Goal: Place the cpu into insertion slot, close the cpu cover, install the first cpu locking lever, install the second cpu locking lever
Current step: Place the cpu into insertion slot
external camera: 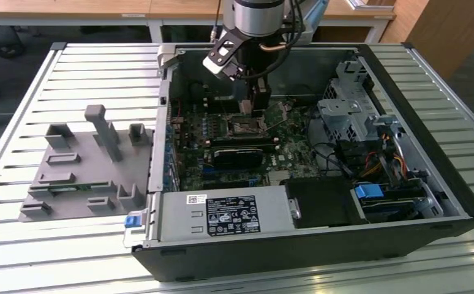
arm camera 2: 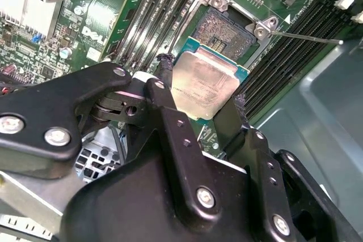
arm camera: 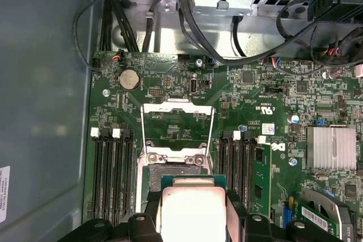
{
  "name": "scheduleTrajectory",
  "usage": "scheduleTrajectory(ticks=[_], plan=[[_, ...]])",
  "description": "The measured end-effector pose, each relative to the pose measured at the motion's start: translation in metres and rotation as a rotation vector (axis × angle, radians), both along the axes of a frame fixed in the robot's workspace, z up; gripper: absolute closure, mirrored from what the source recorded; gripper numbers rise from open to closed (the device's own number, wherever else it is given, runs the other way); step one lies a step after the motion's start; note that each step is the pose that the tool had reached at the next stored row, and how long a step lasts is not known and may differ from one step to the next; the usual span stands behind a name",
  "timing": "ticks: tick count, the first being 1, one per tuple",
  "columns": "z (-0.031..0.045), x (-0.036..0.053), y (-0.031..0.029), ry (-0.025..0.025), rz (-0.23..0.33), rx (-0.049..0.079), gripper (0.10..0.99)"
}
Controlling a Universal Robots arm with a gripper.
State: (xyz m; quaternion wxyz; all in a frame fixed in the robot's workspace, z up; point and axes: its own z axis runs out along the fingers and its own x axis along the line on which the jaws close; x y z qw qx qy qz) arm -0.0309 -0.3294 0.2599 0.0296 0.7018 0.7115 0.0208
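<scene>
Your computer case (external camera: 433,202) lies open, green circuit board (arm camera: 238,94) inside. Gripper (arm camera 2: 201,83) clenched on cpu (arm camera 2: 205,86), fingers on opposite edges. Cover (arm camera: 177,106) flipped open beside slot (arm camera 2: 227,32). Cpu is a flat square with dull silver-beige top and green rim, held over slot, not seated.

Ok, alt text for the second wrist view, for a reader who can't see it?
The gripper holds the cpu by two opposite edges between its black jaws, metal top showing, close in front of the open, empty insertion slot on a green motherboard. Long black memory slots run along both sides of the slot.
</scene>
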Motion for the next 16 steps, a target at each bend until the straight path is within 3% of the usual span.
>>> scheduleTrajectory(ticks=[16], plan=[[-0.0144,0.0,0.0006,0.0,-0.001,-0.001,0.549]])
